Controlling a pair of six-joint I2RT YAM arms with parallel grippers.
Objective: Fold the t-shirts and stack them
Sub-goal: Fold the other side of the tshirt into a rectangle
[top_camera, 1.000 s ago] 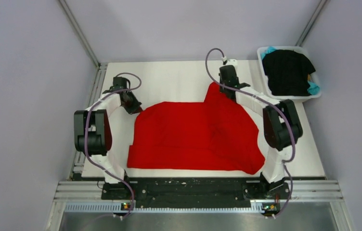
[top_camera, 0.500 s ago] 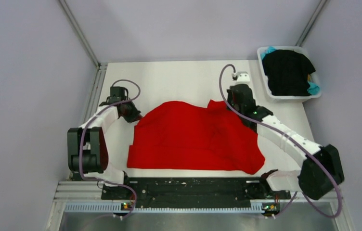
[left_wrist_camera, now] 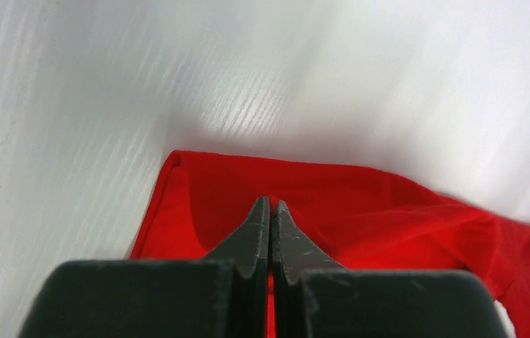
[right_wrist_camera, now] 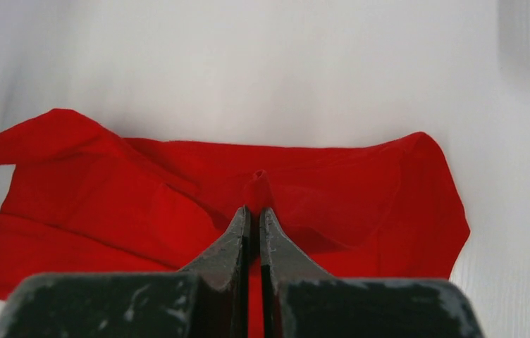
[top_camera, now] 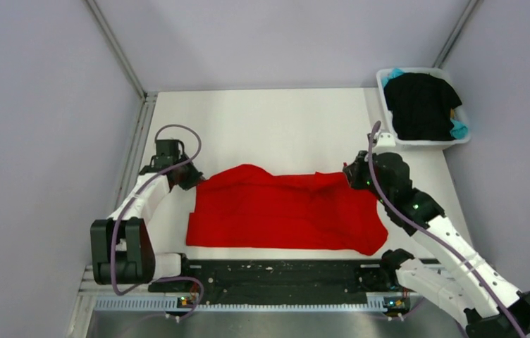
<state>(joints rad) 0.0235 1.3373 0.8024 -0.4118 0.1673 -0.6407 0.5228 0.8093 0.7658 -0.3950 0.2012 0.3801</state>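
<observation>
The red t-shirt [top_camera: 283, 211] lies across the near half of the white table [top_camera: 276, 127], its far edge lifted and drawn forward into a ridge. My left gripper [top_camera: 193, 177] is shut on the shirt's far left corner; in the left wrist view the jaws of this gripper [left_wrist_camera: 270, 203] are closed with red cloth [left_wrist_camera: 389, 204] between them. My right gripper [top_camera: 352, 176] is shut on the far right edge; in the right wrist view a small peak of red cloth [right_wrist_camera: 107, 190] sticks out past its tips [right_wrist_camera: 255, 210]. The black t-shirt [top_camera: 421, 105] and the teal one [top_camera: 459, 129] lie in the tub.
The white plastic tub [top_camera: 385, 105] stands at the table's far right corner. Grey walls close in on the left, back and right. A black rail [top_camera: 276, 271] with both arm bases runs along the near edge.
Both grippers have pulled the shirt's far edge toward the near edge. The right gripper came a long way back from the far side, and the raised red flap has been lifted higher.
</observation>
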